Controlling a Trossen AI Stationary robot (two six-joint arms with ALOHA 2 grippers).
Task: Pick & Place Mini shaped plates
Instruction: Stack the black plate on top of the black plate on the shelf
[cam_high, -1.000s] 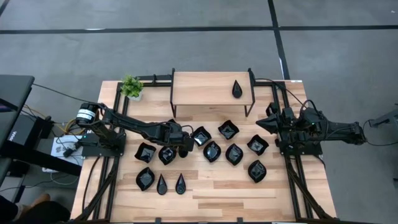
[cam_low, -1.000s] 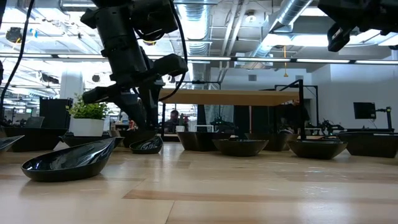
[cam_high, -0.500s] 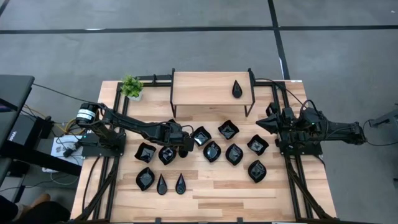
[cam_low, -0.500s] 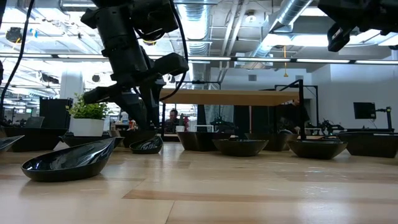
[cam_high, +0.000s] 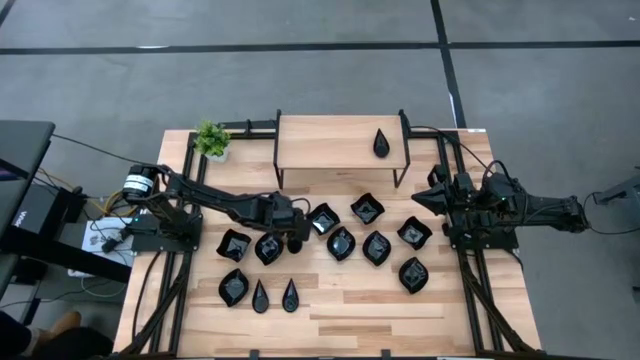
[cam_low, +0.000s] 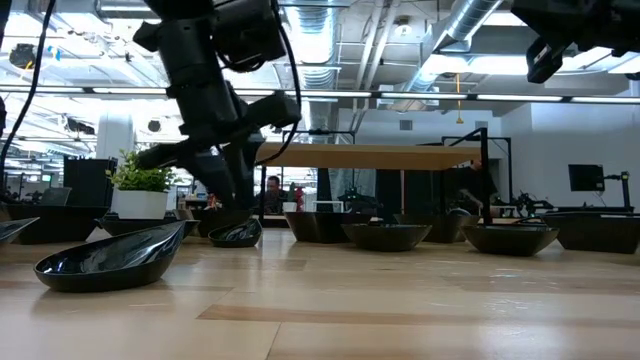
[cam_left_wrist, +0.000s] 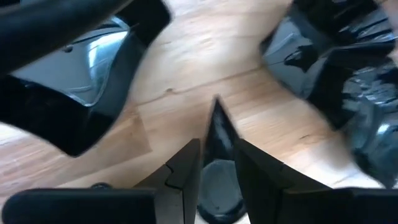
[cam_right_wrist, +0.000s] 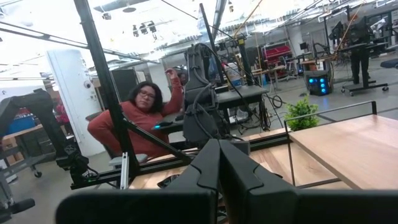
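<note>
Several mini shaped plates, glossy black, lie spread over the wooden table (cam_high: 340, 320), among them a wavy square (cam_high: 366, 209) and two teardrops (cam_high: 260, 295) (cam_high: 290, 293). One teardrop plate (cam_high: 381, 143) sits on the raised wooden shelf (cam_high: 330, 140). My left gripper (cam_high: 294, 240) reaches steeply down among the plates left of centre and is part open around a small teardrop plate (cam_left_wrist: 216, 124). In the high view the gripper hides part of that plate. My right gripper (cam_high: 425, 197) is shut and empty, held high at the table's right edge. My left gripper's two fingers stand open at the teardrop plate's two long sides (cam_left_wrist: 212, 158), about midway along it. The fingers slant steeply down from the table's left and lie along the plate, whose pointed tip (cam_left_wrist: 215, 106) sticks out ahead. Whether it rests on the table does not show.
Other black plates lie close on both sides of the one between my left gripper's fingers. A small green potted plant (cam_high: 211, 139) stands at the back left by the shelf. Bare wood runs along the table's near edge. A person sits beyond the table (cam_right_wrist: 143, 118).
</note>
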